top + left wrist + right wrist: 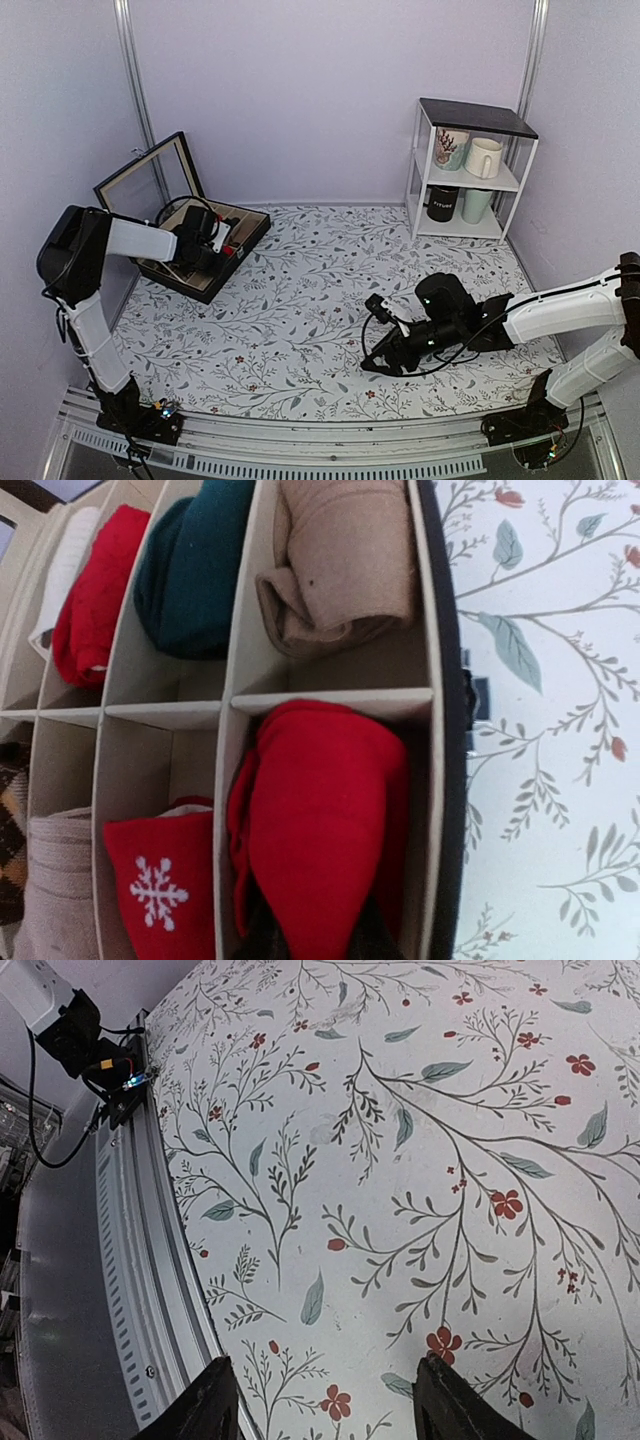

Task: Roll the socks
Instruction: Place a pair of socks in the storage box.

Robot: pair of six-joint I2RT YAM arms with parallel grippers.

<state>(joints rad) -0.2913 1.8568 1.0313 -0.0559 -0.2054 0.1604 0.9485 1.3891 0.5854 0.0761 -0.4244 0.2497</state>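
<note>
Left gripper [312, 935]: down inside the black divided box [446, 730]. Only slivers of its dark fingers show, either side of the roll's narrowed near end, so it looks pinched on the fabric.
Task thing: compact bright red sock roll [320, 820] of soft fabric, in the compartment against the box's black outer wall, below the cross divider.
Direction from gripper: straight ahead, touching.
Long axis: from the fingers toward the cross divider, parallel to the outer wall.
Neighbours: red snowflake-marked fabric [160, 880] one compartment over; beige roll [340, 560] beyond the divider.
Right gripper [325, 1400]: fingers spread, empty, over the floral tablecloth [400, 1160], well apart from the box.
Nearer arm: left.
Likely next: release and lift clear between the partitions.
</note>
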